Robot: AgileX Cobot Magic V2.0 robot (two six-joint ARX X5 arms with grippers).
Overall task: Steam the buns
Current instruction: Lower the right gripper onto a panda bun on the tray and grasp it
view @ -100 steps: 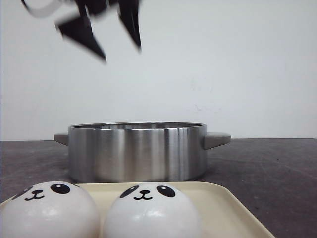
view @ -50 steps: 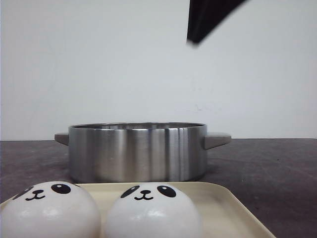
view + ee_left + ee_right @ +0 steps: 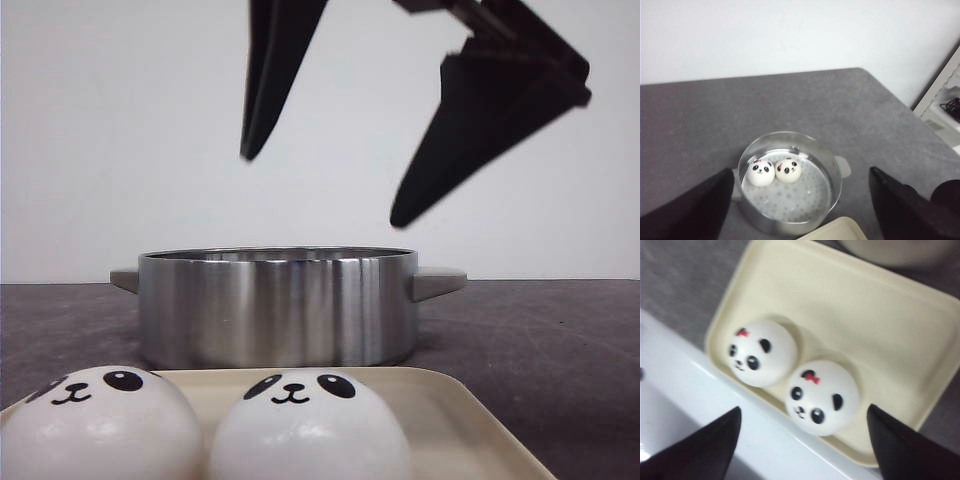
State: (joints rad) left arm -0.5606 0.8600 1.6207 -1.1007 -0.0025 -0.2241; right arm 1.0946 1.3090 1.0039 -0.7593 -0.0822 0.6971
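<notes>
Four panda-faced buns show in all. Two buns (image 3: pixel 774 171) sit side by side, touching, on the perforated steamer plate (image 3: pixel 795 197) inside the steel pot (image 3: pixel 277 305), toward one side, with most of the plate bare around them. The other two buns (image 3: pixel 795 375) rest close together on the cream tray (image 3: pixel 875 330), hard against its long edge nearest the white ledge (image 3: pixel 700 395); the rest of the tray lies bare. In the front view the tray's far rim lies just before the pot wall, and the grey desk (image 3: pixel 540 340) runs bare to the right of both.

The left gripper (image 3: pixel 800 210) hangs high above the pot, jaws spread wide with nothing between them. The right gripper (image 3: pixel 802 445) hovers over the tray's buns, jaws likewise spread wide and holding nothing. In the front view one gripper (image 3: pixel 320 185) hangs above the pot's rim, its two dark fingers well apart; I cannot tell which arm it belongs to.
</notes>
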